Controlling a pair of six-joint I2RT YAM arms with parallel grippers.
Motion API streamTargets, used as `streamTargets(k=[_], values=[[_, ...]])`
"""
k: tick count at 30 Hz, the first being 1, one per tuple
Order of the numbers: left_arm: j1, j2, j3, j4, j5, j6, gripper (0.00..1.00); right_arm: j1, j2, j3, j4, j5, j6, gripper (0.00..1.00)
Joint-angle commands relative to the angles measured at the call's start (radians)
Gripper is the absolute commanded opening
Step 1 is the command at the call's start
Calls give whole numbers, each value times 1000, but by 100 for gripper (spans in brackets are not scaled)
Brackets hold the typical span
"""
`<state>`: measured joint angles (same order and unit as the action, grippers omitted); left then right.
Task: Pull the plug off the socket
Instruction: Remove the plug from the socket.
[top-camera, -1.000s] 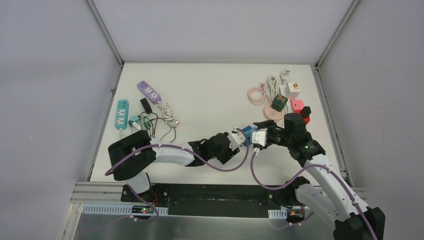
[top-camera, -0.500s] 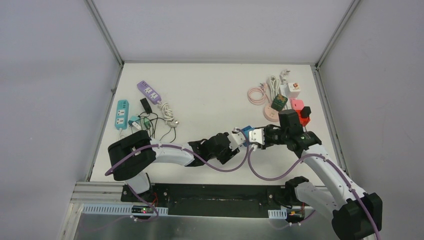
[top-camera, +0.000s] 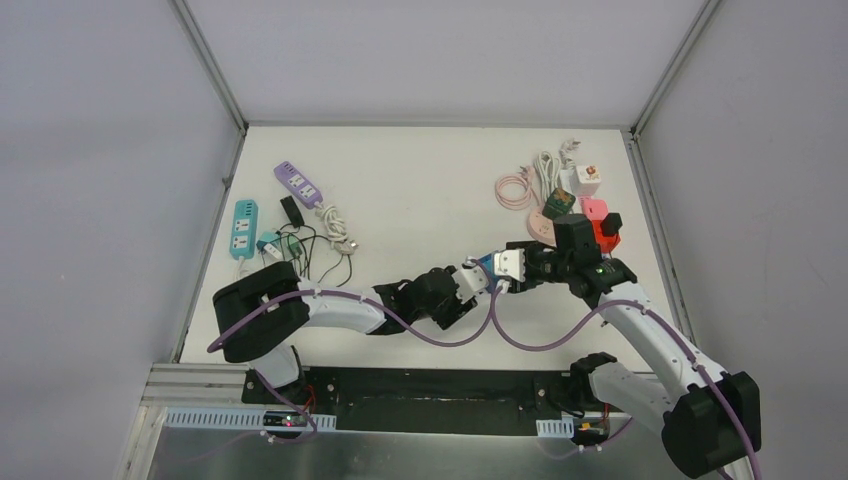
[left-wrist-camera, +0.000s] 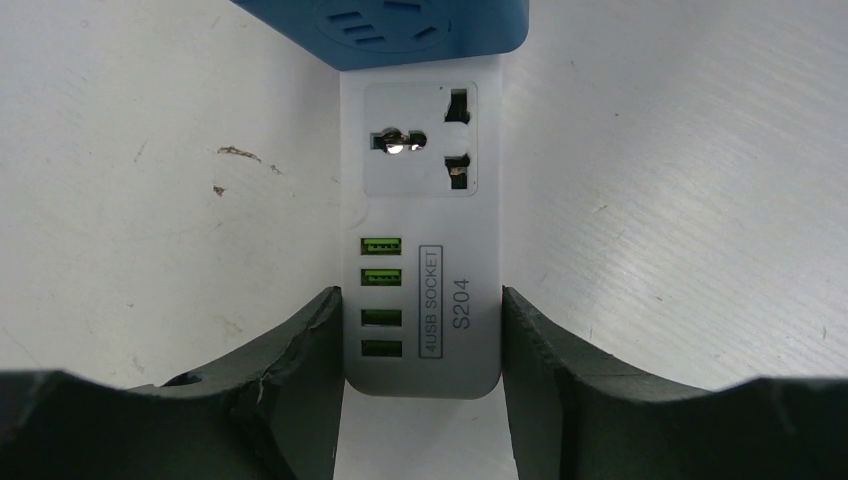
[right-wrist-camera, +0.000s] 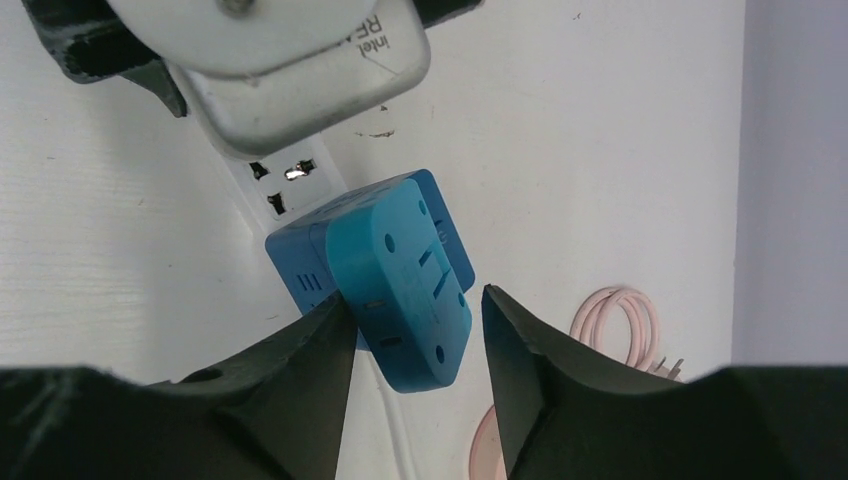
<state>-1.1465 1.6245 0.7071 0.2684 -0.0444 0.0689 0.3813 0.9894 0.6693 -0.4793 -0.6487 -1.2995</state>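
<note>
Plug (right-wrist-camera: 400, 290), chunky rounded blue plastic, sits on the smooth white socket (left-wrist-camera: 420, 300) between the open right jaws, left jaws clamping that socket on the scuffed white table (left-wrist-camera: 650, 200).

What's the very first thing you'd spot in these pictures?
Mid-table, the left pincer clamps a white USB socket strip, and the right pincer sits around a bright blue plug stuck in its far end. A teal power strip and a purple power strip lie back left, a pink cable back right.
</note>
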Motion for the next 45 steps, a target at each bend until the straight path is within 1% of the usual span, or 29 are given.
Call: streamTargets(k=[1, 3, 7, 15, 16, 17, 21, 22, 23, 24, 25, 26, 30, 33, 35, 36, 37, 41, 45], values=[[-19, -9, -41, -85, 43, 34, 0, 1, 4, 36, 59, -2, 13, 51], [-21, -9, -41, -85, 43, 39, 0, 1, 7, 37, 62, -4, 11, 49], [-20, -4, -41, -84, 43, 47, 0, 1, 20, 49, 49, -13, -5, 40], [-21, -4, -35, -81, 43, 54, 0, 9, 37, 76, -85, -32, -93, 15], [-20, -6, -37, -78, 43, 51, 4, 10, 38, 82, -112, -34, -104, 12], [-20, -8, -39, -69, 38, 48, 10, 11, 36, 88, -137, -37, -114, 10], [-20, -39, -74, -5, -10, 20, 46, 11, 30, 96, -233, -46, -150, 3], [-19, -52, -87, 19, -27, 13, 53, 10, 27, 96, -258, -51, -162, 1], [-20, -76, -102, 41, -39, 9, 63, 12, 25, 96, -281, -55, -172, 0], [-20, -88, -117, 66, -49, 6, 71, 14, 24, 95, -299, -59, -182, 0], [-20, -110, -130, 86, -57, 3, 74, 14, 21, 92, -313, -61, -190, 0], [-20, -126, -140, 102, -63, 3, 77, 16, 17, 88, -323, -61, -192, 0], [-20, -161, -152, 128, -65, 2, 80, 31, -4, 73, -352, -67, -205, 0], [-20, -172, -150, 135, -49, -1, 85, 59, -36, 54, -360, -69, -211, 0], [-20, -184, -149, 135, -33, -7, 92, 83, -57, 34, -347, -57, -208, 0], [-21, -195, -149, 137, -27, -12, 97, 95, -69, 21, -325, -45, -197, 0], [-20, -207, -152, 140, -22, -17, 99, 107, -82, 6, -304, -31, -188, 0], [-20, -275, -191, 197, -13, -39, 99, 140, -119, -36, -235, 6, -154, 0], [-20, -309, -249, 336, -28, -48, 99, 143, -111, -25, -213, 12, -102, 0]])
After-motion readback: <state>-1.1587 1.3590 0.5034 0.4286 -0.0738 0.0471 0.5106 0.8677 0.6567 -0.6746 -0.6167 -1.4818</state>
